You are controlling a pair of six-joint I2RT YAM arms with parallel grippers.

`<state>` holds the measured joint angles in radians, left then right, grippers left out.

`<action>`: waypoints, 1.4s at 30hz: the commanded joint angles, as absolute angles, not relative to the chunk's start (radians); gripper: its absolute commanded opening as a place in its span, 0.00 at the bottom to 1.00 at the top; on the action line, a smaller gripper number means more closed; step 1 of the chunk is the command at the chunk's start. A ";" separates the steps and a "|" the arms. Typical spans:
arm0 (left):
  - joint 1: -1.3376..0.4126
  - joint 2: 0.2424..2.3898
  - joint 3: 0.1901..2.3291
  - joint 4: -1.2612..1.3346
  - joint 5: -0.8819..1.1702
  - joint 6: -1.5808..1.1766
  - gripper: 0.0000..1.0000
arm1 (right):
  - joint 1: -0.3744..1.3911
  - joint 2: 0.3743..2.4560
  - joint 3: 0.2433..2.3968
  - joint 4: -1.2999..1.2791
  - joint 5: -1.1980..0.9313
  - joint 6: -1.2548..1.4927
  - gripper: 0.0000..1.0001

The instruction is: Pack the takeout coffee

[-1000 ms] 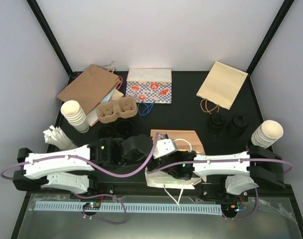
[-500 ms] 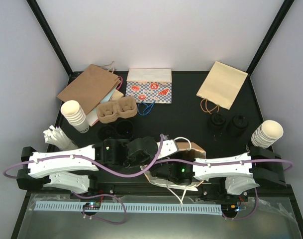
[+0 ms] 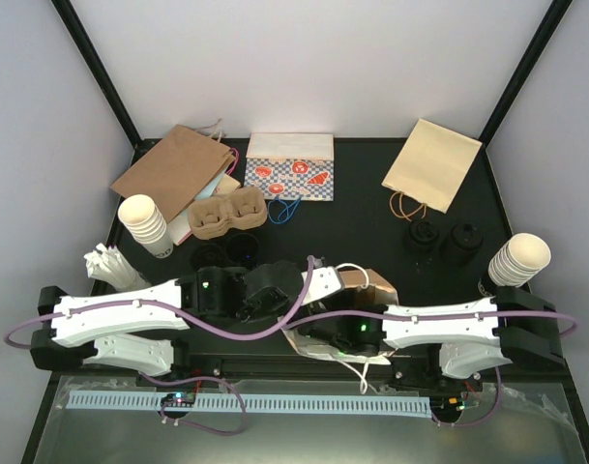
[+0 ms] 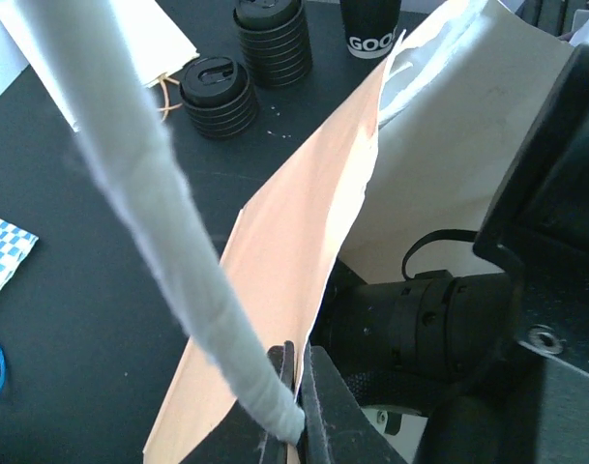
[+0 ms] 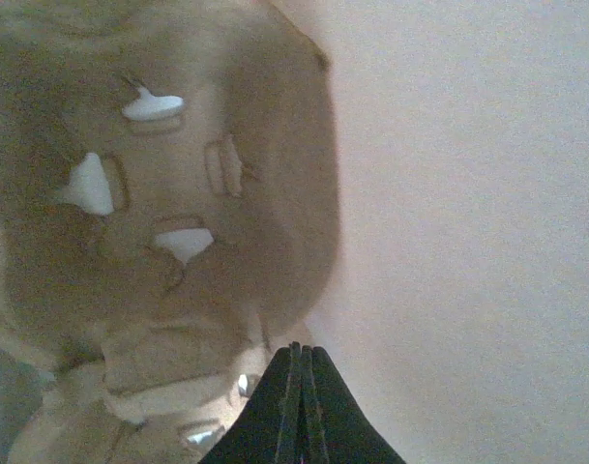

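Brown paper bag (image 4: 304, 242) sits nearest, between the arms: the left gripper (image 4: 292, 411) pinches its white cord handle (image 4: 149, 174), while the right gripper (image 5: 301, 362) is pressed together, empty, apparently inside it. Tugging that cord could tear it loose or tip the bag, I judge. Beyond the bag, leftward, one black coffee cup (image 3: 209, 255) and its twin (image 3: 242, 249) stand unpacked; farther beyond it, the cardboard tray (image 3: 226, 215). Only the wrist views show the jaws; only the overhead shows those two cups.

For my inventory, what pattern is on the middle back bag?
The bag shows blue-white checks, red badges; top view.
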<state>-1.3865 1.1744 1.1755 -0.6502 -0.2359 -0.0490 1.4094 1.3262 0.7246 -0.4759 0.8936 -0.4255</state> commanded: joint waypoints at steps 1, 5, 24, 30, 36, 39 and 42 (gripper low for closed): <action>-1.408 1.156 1.168 -0.692 -0.112 -0.048 0.04 | 1.357 1.360 0.712 -0.362 0.846 -0.504 0.01; -1.408 1.151 1.169 -0.684 -0.095 -0.043 0.04 | 1.330 1.394 0.715 -0.346 0.795 -0.528 0.01; -1.317 1.137 1.167 -0.708 -0.235 -0.146 0.04 | 1.364 1.216 0.788 -0.580 0.818 -0.437 0.01; -1.244 1.133 1.177 -0.697 -0.147 -0.150 0.04 | 1.368 1.068 0.914 -0.692 0.761 -0.424 0.01; -1.194 1.156 1.209 -0.688 -0.094 -0.163 0.04 | 1.367 0.932 1.025 -0.668 0.681 -0.424 0.01; -1.173 1.170 1.224 -0.686 -0.067 -0.172 0.04 | 1.365 0.885 1.067 -0.633 0.675 -0.405 0.01; -1.144 1.193 1.250 -0.688 -0.043 -0.187 0.04 | 1.354 0.848 1.104 -0.605 0.709 -0.353 0.01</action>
